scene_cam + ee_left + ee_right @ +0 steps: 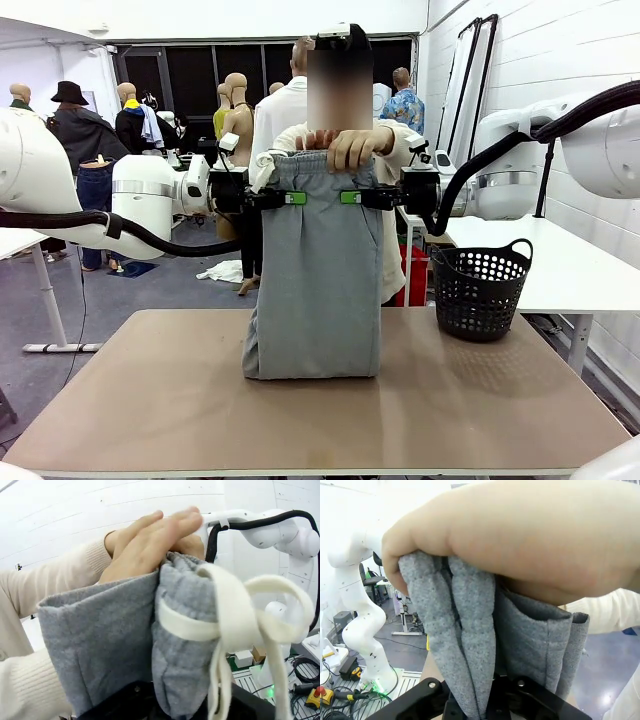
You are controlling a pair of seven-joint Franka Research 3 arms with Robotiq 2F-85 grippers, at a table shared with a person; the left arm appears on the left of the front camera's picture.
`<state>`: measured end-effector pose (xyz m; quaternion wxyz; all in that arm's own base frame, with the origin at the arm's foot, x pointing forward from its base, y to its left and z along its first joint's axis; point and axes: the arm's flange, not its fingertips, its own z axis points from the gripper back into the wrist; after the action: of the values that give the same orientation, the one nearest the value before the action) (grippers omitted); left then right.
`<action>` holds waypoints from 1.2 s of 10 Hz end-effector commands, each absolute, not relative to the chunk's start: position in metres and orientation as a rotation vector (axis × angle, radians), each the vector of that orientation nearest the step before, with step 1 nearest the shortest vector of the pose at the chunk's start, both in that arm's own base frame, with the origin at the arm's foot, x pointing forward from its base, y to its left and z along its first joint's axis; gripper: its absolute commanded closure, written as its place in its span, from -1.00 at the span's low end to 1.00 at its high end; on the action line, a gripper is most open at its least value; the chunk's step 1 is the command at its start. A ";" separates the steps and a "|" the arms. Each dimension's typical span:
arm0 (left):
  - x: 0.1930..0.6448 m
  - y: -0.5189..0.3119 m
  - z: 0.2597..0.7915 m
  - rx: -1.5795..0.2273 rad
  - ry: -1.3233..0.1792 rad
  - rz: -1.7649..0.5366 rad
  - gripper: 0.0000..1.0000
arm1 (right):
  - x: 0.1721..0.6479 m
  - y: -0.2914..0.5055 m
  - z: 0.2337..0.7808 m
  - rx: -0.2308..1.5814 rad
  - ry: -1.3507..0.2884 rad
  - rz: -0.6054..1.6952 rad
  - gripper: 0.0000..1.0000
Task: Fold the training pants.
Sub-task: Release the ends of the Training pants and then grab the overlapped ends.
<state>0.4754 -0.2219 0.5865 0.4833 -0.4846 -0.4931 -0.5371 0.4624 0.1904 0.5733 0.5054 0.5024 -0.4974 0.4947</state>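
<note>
The pants (315,290) hang vertically over mid-table, lower fold touching the table (150,400), left gripper (294,198) and right gripper (351,197) clamped on opposite side edges just below the waistband (300,162), which a person's hand (355,148) clenches.

There is one pair of grey training pants (315,270). There are two grippers, the left gripper (291,198) and the right gripper (351,197). One person has two hands (358,148). One black basket (480,290) stands near the desk's (150,400) right edge.
</note>
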 end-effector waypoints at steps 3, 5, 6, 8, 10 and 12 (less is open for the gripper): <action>0.473 -0.221 0.588 -1.173 -1.223 -1.320 1.00 | 0.461 0.190 0.575 1.214 -1.206 1.200 1.00; 0.473 -0.221 0.588 -1.173 -1.223 -1.320 1.00 | 0.461 0.190 0.575 1.214 -1.206 1.200 1.00; 0.473 -0.221 0.588 -1.173 -1.223 -1.320 1.00 | 0.461 0.190 0.575 1.214 -1.206 1.200 1.00; 0.473 -0.221 0.588 -1.173 -1.223 -1.320 1.00 | 0.461 0.190 0.575 1.214 -1.206 1.200 1.00; 0.473 -0.221 0.588 -1.173 -1.223 -1.320 1.00 | 0.461 0.190 0.575 1.214 -1.206 1.200 1.00; 0.473 -0.221 0.588 -1.173 -1.223 -1.320 1.00 | 0.461 0.190 0.575 1.214 -1.206 1.200 1.00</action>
<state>0.4750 -0.2222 0.5867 0.4830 -0.4846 -0.4930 -0.5374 0.4624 0.1902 0.5734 0.5053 0.5023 -0.4976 0.4947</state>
